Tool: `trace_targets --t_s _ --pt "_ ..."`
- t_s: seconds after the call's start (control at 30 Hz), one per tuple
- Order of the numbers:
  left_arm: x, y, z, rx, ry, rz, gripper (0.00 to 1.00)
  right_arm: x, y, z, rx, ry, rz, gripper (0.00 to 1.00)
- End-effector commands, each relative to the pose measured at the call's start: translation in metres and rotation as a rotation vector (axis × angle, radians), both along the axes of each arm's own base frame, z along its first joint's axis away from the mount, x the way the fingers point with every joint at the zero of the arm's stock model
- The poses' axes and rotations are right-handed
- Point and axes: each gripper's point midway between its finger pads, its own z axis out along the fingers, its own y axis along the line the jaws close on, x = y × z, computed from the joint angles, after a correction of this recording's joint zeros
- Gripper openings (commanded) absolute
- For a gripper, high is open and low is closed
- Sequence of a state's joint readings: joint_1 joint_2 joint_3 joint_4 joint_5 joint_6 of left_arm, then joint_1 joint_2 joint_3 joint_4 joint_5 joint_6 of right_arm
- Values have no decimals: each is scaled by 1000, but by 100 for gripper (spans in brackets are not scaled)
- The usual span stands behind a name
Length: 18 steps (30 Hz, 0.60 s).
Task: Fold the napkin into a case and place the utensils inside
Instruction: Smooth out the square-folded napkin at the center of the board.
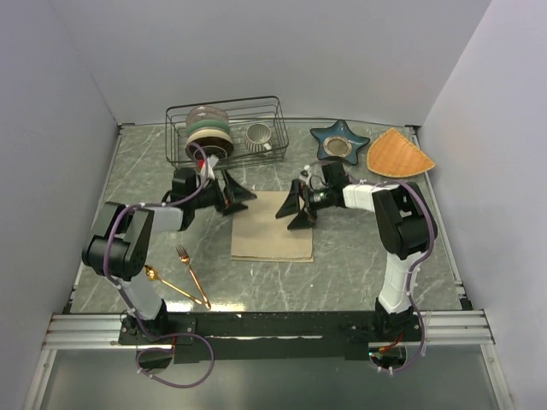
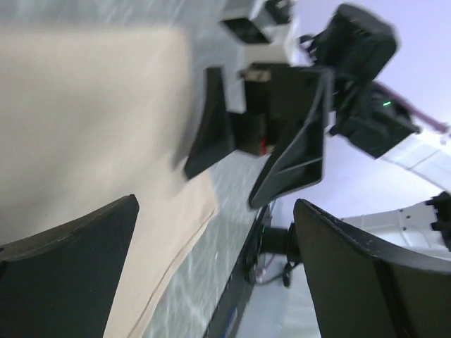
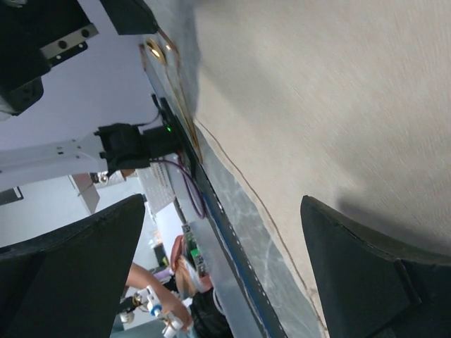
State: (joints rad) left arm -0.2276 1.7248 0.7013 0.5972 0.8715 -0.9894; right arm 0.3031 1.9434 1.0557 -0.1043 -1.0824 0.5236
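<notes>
Top external view, entries taken from the claws outward.

1. Left claw [image 1: 238,198]. The jaws are spread to their widest and nothing is held. It is set low over the far-left corner of the napkin [image 1: 272,229], with the fingers pointed rightward. The tips do not touch the cloth.

2. Right claw [image 1: 293,212]. The jaws are likewise spread wide and nothing is held. It is set over the far-right corner of the same cloth, with the fingers pointed leftward. The two claws face each other along the far edge. In the left wrist view the right claw is seen directly opposite, with cloth beneath.

3. Napkin. Plain beige cloth is laid flat at the middle of the bench [image 1: 359,248]. It is seen as a near-square, slightly wider from left to right than from the far edge to the near edge. It lies below and between both claws, one far corner to each, so neither arm is favoured. No diagonal pocket is seen, so the case is judged not yet formed.

4. Fork [image 1: 193,275] and spoon [image 1: 175,287]. Both are gold and lie on bare bench toward the near-left corner, apart from the cloth's left edge. Their near ends converge. They are nearer the left arm, to which their fetching is judged to fall.
</notes>
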Motion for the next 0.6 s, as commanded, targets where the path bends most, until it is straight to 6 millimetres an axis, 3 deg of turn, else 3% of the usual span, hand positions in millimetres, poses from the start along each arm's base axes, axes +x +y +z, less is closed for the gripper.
trace_targets --t_s 0.0,0.13,0.2,0.23,0.3,0.43,0.57 --pt "46 -14 50 -63 -182 33 99 56 8 72 85 -213 -64 100" --pt "79 -23 39 -94 -154 108 99 86 14 62 119 -188 -152 100" --pt "88 -29 38 -112 -145 135 99 100 17 62 140 -190 -184 100" --pt "93 -31 29 -110 -125 148 99 103 19 49 140 -157 -190 100" --pt "96 -34 19 -110 -94 164 99 114 19 45 157 -144 -224 100" --pt "102 -21 -28 -48 16 249 99 130 3 14 132 -92 -286 100" --pt "99 3 -59 13 91 307 99 132 -18 -17 63 -54 -321 100"
